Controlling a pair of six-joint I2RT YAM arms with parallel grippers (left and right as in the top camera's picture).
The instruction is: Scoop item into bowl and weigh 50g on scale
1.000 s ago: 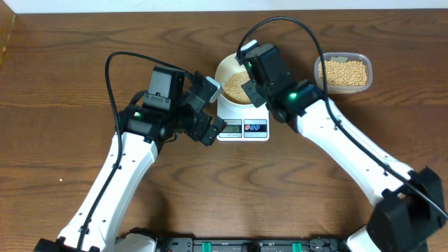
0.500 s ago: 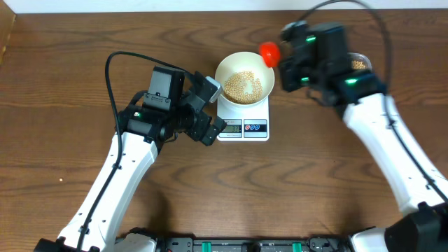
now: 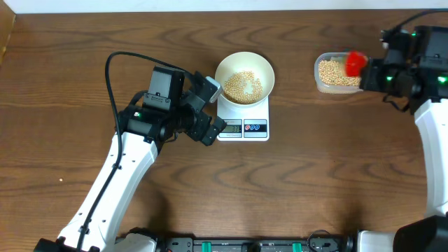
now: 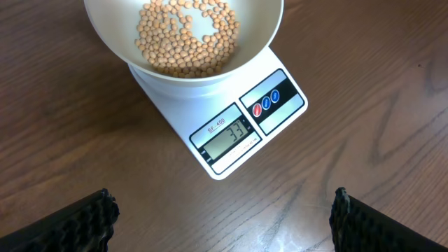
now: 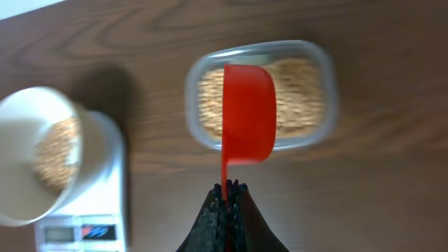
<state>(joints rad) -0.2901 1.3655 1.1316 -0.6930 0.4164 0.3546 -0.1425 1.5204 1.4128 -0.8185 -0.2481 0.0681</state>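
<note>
R pincer point(image 5: 225, 190) grips scoop point(image 5: 248, 112) over tub point(image 5: 327, 91).

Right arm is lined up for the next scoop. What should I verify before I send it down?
1. Scoop grip: ok, right claw is shut on the red scoop handle.
2. Scoop over supply: ok, it hangs above the clear tub, which has beans in it.
3. Bowl seated on scale: ok, upright.
4. Target reached: not ok, display reads 33, short of 50.
5. Left claw clear of the scale: ok, open and not touching it.
6. Scoop empty: cannot tell, the view is blurred.
</note>
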